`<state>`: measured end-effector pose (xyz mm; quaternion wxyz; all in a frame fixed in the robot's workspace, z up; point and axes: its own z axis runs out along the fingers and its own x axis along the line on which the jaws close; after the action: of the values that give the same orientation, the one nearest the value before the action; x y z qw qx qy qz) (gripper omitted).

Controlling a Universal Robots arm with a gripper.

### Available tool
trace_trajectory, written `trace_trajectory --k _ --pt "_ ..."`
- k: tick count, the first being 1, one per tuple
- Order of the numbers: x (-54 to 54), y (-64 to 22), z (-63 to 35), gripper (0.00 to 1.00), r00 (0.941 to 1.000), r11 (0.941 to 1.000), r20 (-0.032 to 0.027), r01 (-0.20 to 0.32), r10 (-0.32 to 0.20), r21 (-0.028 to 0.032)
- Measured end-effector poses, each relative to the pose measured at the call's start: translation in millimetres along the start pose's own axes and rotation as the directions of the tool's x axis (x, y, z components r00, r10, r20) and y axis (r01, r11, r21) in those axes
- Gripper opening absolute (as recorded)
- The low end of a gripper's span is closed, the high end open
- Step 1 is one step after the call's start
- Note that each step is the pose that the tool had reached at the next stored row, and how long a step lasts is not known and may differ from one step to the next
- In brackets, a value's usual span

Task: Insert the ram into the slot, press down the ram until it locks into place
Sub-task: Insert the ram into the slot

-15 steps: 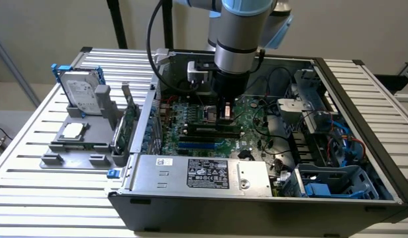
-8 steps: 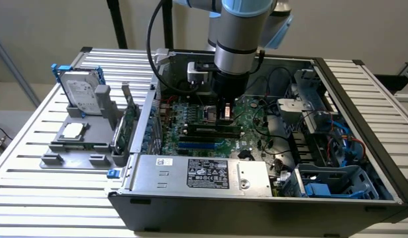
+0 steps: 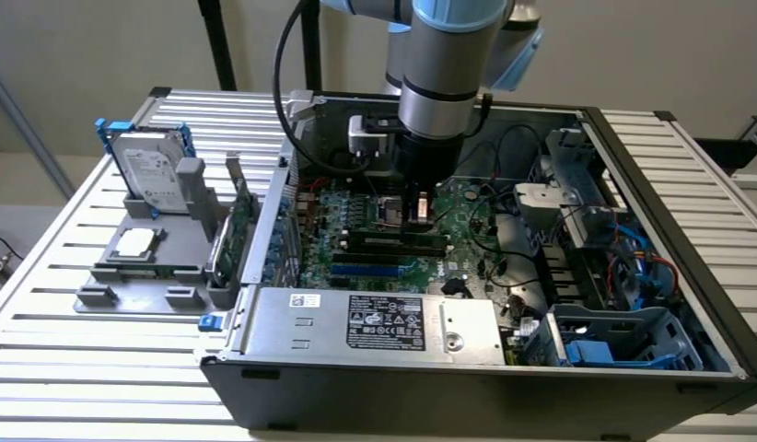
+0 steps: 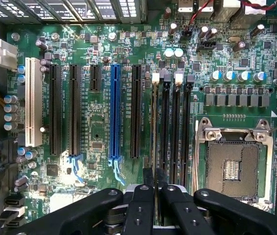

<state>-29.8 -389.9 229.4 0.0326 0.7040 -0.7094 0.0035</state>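
Observation:
My gripper (image 4: 154, 177) is shut on the ram (image 4: 154, 122), a thin stick seen edge-on that runs away from the fingertips (image 4: 148, 174). The ram lies along the outermost black memory slot, whose white end clip (image 4: 155, 77) shows at its far end. I cannot tell whether it is seated. Three alike black slots (image 4: 176, 127) lie parallel beside it, toward the processor socket. In the exterior view the gripper (image 3: 415, 214) hangs low over the motherboard (image 3: 354, 207), just above the black slots (image 3: 391, 244).
A square metal processor socket (image 4: 232, 166) sits beside the memory slots, and a blue expansion slot (image 4: 114, 112) with black ones lies on the other side. The open case holds a power supply (image 3: 378, 322) and cables (image 3: 624, 267). A hard drive (image 3: 151, 175) stands on a holder at the exterior view's left.

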Motion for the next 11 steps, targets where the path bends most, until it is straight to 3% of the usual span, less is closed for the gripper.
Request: trace_trajectory --k 11 --pt "-0.1 0.6 0.4 0.13 1.0 1.0 0.0004 -0.004 0.004 0.0"
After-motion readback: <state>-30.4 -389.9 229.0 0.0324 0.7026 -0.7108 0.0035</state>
